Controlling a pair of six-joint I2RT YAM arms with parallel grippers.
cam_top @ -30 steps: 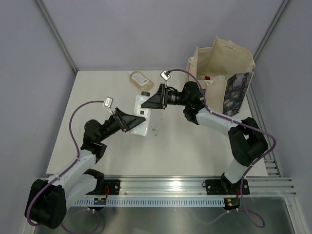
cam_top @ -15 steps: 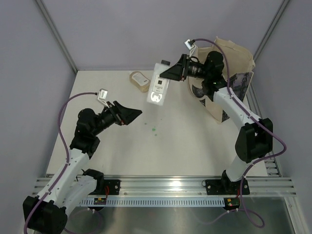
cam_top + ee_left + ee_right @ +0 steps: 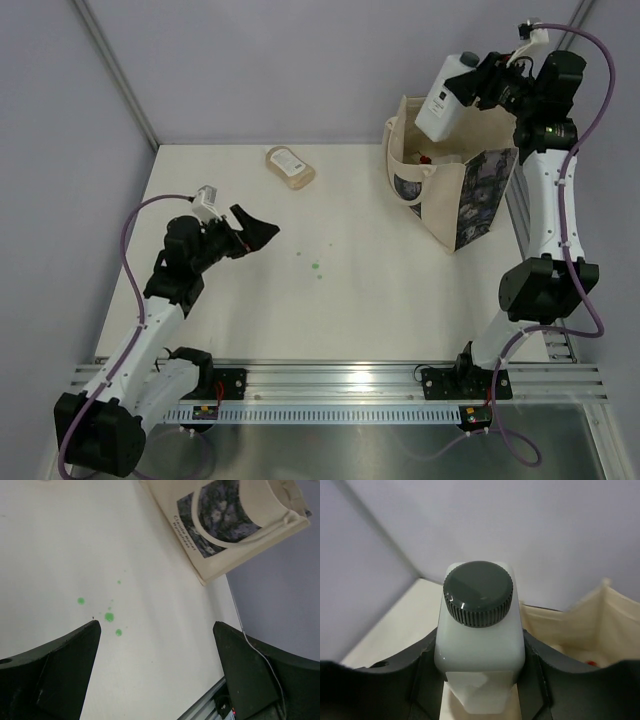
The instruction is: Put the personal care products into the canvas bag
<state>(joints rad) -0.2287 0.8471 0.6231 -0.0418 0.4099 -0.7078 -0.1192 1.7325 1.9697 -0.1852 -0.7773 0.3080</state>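
**Observer:** Which step are you on?

**Me:** The carry. My right gripper point(image 3: 468, 88) is clamped on the black-capped bottle point(image 3: 440, 100), fingers on both sides of its shoulders just below the cap. The bottle is tilted: cap up toward my wrist, base pointing down and away.

**Observer:** Where is it relative to the canvas bag?

**Me:** High in the air at 1 o'clock over the table point(image 3: 350, 300). The canvas bag point(image 3: 440, 205) stands below it with its mouth open. In the wrist view the bag's cream rim shows at 4 o'clock under the bottle point(image 3: 479, 645). I judge it is close to the opening, at its far-left edge, but I can't tell if it is squarely over it.

**Observer:** And the left side?

**Me:** My left gripper point(image 3: 255, 222) hangs at 9 o'clock with its fingers wide apart and nothing between them. Its camera looks across the green spots point(image 3: 109, 616) toward the bag's printed panel.

**Observer:** What does the next move call for?

**Me:** As I judge it, a shift toward 4 o'clock until the base clears the rim, then a descent into the mouth before I let go. Dropped from this height, the bottle could clip the soft rim or a handle. There is a red item point(image 3: 425, 158) inside, too small to name.

**Observer:** What remains?

**Me:** The beige bottle point(image 3: 289, 166) lies at 11 o'clock on the table, well apart from both hands. My left is the closer one.
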